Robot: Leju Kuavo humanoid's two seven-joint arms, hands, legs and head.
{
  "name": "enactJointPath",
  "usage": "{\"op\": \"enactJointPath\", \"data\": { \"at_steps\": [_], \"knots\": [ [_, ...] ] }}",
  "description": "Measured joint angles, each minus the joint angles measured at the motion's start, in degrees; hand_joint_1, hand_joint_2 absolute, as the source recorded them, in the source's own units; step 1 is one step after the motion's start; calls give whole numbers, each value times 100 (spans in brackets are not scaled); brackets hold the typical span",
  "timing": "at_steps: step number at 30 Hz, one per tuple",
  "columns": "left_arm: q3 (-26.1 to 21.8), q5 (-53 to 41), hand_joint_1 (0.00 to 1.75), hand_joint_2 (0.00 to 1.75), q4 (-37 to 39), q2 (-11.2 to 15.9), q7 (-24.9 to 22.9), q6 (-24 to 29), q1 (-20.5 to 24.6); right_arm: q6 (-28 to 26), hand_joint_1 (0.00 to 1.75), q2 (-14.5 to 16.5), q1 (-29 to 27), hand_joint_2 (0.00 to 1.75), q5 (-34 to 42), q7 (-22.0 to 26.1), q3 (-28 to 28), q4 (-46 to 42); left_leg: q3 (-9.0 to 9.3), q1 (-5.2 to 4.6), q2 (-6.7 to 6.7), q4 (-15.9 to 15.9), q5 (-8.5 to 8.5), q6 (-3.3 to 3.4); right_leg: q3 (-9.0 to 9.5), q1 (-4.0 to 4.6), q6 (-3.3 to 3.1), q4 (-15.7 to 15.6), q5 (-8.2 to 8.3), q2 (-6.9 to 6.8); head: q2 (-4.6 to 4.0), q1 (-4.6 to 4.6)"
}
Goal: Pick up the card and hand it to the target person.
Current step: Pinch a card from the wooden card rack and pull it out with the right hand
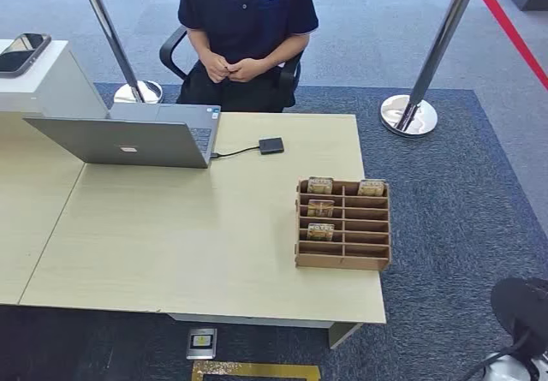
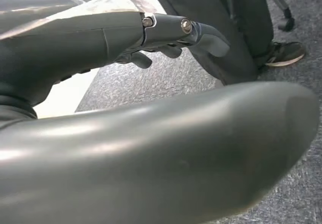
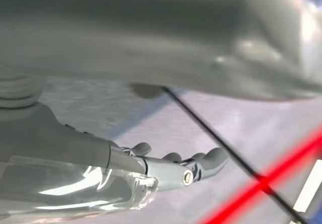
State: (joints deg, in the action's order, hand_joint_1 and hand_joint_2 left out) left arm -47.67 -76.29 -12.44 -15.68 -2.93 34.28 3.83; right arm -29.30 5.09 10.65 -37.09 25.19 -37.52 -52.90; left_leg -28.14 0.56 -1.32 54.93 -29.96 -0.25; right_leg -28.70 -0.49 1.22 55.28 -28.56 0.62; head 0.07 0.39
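On the counter's right side, cards stand in the slots of a brown cardboard rack. Beyond the counter a person sits with hands together, behind an open laptop. Both robot arms hang low: left hand and right hand hold nothing, fingers loosely extended.

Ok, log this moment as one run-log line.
phase: before pickup | cards: in rack on desk | left hand: holds nothing | right hand: holds nothing | person: seated behind desk
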Motion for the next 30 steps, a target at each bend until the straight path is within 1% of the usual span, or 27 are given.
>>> {"op": "enactJointPath", "data": {
  "at_steps": [2,5,9,11,16,17,18,22,23,24,28,30],
  "knots": [
    [1,-20,0,0,0,-1,-7,1,1,-2,0,-14,10,0,11,1,128,-171,0,0,0,0,0,0,0,0,0,0,0,0,0,0],
    [2,-93,0,0,2,-3,-27,1,5,2,0,-69,30,0,16,-4,574,-717,1,0,0,0,0,0,-1,0,0,0,0,0,0,1],
    [2,-161,0,0,2,-17,-43,1,6,51,0,-131,40,175,-136,-88,1032,-1174,0,1,-2,0,0,0,1,0,0,0,0,0,0,1],
    [2,-185,0,0,2,-27,-41,1,0,102,0,-141,35,175,-307,-172,1227,-1340,-3,0,-5,0,0,0,0,-1,0,1,0,0,0,1],
    [2,-248,0,0,2,-33,-9,-3,15,270,0,-195,45,175,-906,-454,1976,-1773,-1,0,-3,0,0,0,-1,0,0,2,0,0,0,1],
    [2,-260,0,0,2,-33,-5,-3,14,307,3,-207,44,175,-1040,-519,2130,-1847,-1,0,-3,0,1,0,-1,0,0,2,0,0,0,0],
    [2,-273,0,0,2,-33,-4,-3,14,348,10,-220,43,175,-1174,-582,2286,-1918,-1,0,-2,0,1,0,-1,0,0,2,0,0,0,0],
    [3,-326,0,0,3,-32,-2,-4,18,521,125,-285,23,175,-1692,-832,2908,-2180,-1,1,-1,0,0,0,-3,0,0,2,0,0,0,1],
    [3,-337,0,0,3,-32,-3,-5,18,572,133,-306,11,175,-1820,-895,3068,-2250,-2,1,-1,0,0,0,-3,0,0,2,-1,0,0,0],
    [4,-350,0,0,4,-32,-6,-6,18,623,137,-330,-7,175,-1944,-960,3228,-2322,-2,1,-1,0,0,0,-3,0,0,2,-1,0,0,1],
    [5,-408,0,0,4,-29,-56,-14,19,853,171,-441,-96,175,-2396,-1223,3854,-2610,-4,0,-1,0,0,0,-4,0,0,1,-1,0,0,0],
    [6,-427,0,0,5,-27,-84,-17,19,985,175,-498,-114,175,-2592,-1348,4145,-2706,-4,0,-1,0,0,0,-4,0,0,1,-1,0,0,0]
  ]
}}
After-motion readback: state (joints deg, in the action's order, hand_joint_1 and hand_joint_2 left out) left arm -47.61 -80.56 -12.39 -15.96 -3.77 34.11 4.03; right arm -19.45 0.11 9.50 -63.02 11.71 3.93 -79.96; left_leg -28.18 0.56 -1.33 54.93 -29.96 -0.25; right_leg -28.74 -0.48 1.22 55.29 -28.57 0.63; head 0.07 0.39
